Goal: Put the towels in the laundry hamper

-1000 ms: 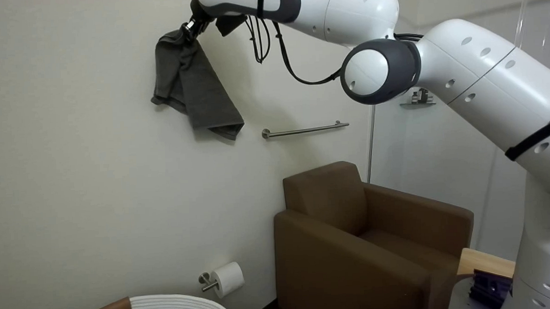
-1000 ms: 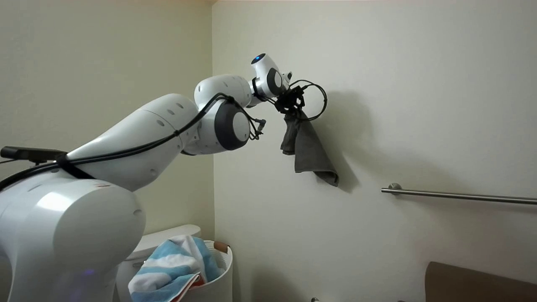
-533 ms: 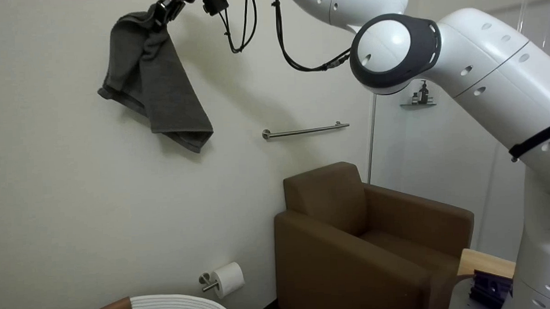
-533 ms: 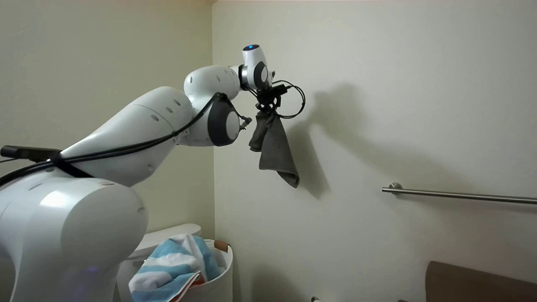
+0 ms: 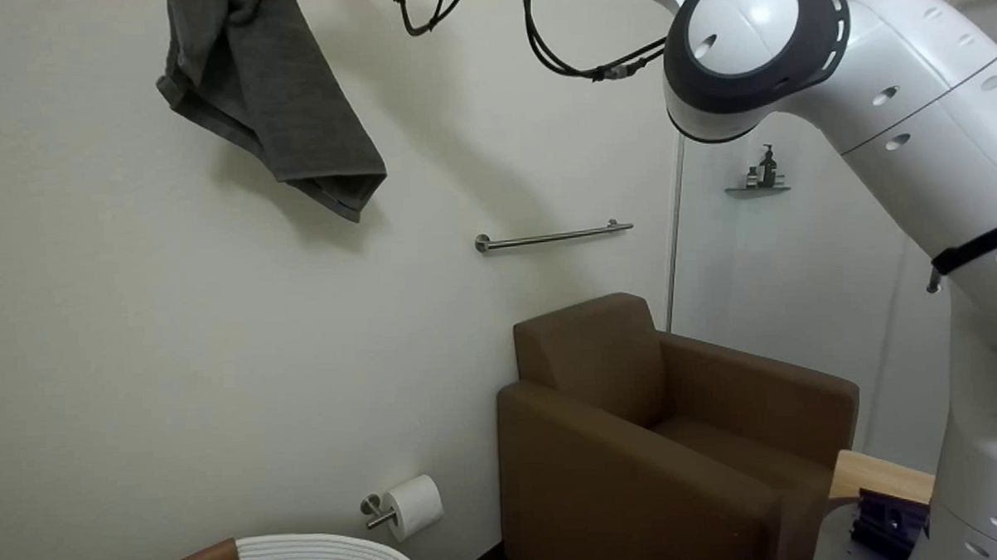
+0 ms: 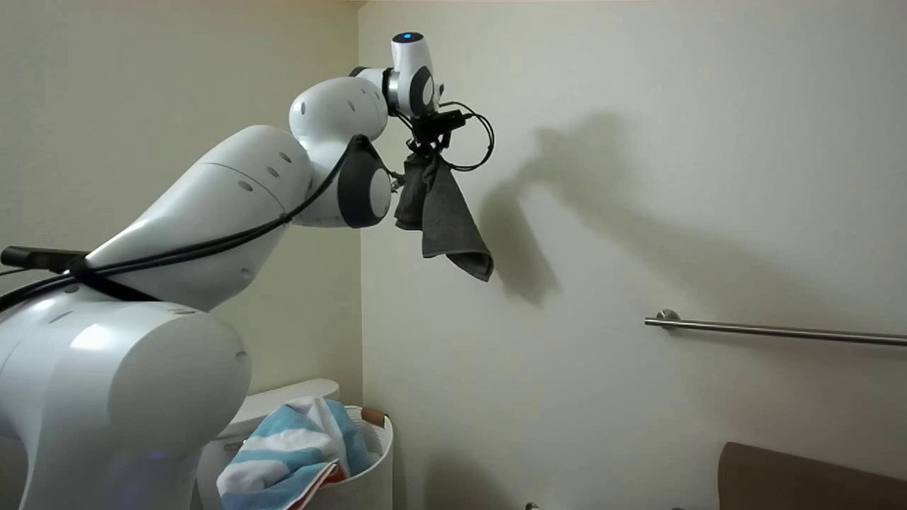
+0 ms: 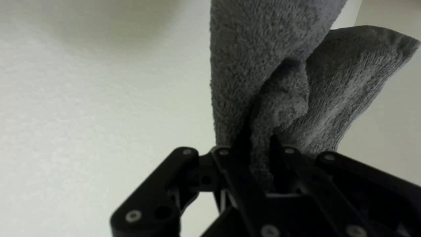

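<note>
— Where to take the arm (image 6: 234, 188), stretched from the left edge to upper middle in an exterior view?
— Over the laundry hamper (image 6: 368, 489), lower left; best above the open part, not above the striped towel (image 6: 294, 446), slumped across the rim and likely to block a drop.
— And the grey towel (image 6: 453, 227), hanging above mid-frame, well apart from the hamper?
— Carry high first; then lower, loose corner inside, before parting the gripper (image 7: 259, 144), now with fingers (image 7: 236, 177) clamped on a bunched fold; steer clear of the brown trim (image 6: 373, 416), a likely snag.
— Hard to make out?
— Plenty; can't see the hamper's base, cropped by the bottom edge in both exterior views; can't tell anything under the stripes; in an exterior view, see the grey towel (image 5: 268, 89) cut off at upper left, gripper past the top edge; in the wrist view, can't judge the depth of the bite, dark and blurred.
</note>
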Robot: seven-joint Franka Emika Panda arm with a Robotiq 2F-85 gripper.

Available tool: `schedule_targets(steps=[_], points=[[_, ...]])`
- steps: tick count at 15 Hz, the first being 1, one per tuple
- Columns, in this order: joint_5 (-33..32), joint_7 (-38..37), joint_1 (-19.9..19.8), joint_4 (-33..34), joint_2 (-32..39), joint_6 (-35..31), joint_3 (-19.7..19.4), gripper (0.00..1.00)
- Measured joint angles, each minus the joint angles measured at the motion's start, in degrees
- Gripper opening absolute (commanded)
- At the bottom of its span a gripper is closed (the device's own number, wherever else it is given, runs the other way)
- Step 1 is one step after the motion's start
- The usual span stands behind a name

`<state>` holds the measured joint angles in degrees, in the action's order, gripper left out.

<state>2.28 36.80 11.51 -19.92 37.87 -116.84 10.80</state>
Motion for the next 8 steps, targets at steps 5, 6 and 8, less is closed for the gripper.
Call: schedule_targets(steps=[5, 6, 8], points=[[-0.31, 0.00, 2.60, 0.07, -2.01, -6.73, -0.43, 0.11], [-0.31, 0.00, 2.60, 0.07, -2.01, -6.76, -0.47, 0.11], [-0.31, 0.00, 2.59, 0.06, -1.97, -6.76, -0.68, 0.05]])
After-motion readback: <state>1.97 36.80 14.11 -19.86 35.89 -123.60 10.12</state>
